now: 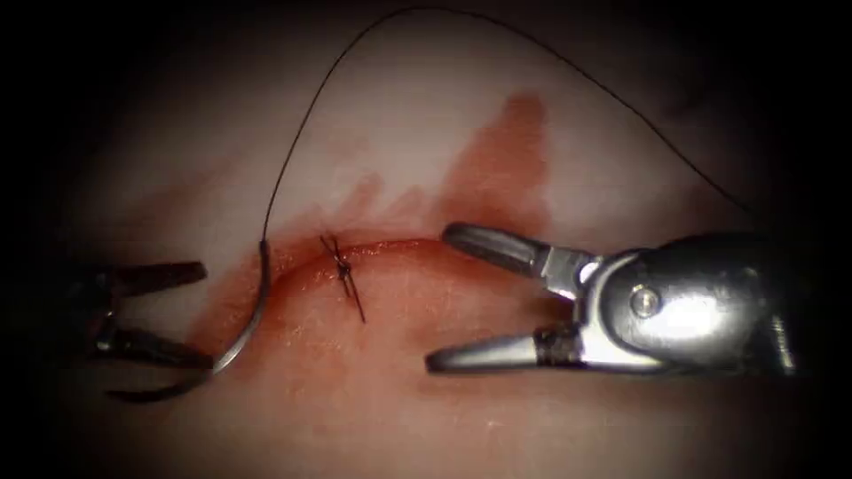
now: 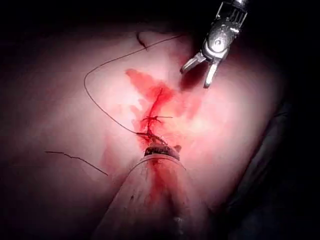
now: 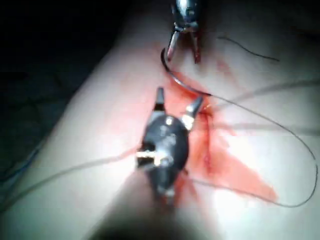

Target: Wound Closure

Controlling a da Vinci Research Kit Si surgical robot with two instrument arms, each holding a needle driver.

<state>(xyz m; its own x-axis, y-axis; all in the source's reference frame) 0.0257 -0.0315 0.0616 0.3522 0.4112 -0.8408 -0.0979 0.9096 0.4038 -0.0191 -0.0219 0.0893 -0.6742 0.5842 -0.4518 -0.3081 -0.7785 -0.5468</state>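
Endoscope view: needle [image 1: 253,306] lies on tissue [image 1: 399,115] left of cut [image 1: 382,250], free. Left claw [image 1: 182,315] wide, lower jaw near needle tip, holding nothing; right claw [image 1: 437,297] wide, empty. Needle stiff, slick, light; best grip mid-curve. Thread [image 1: 302,133] limp.

Right tool [image 1: 497,302]: shiny silver metal head, round screw at hinge, two tapered grey jaws. Left tool [image 1: 169,315]: darker slim jaws.
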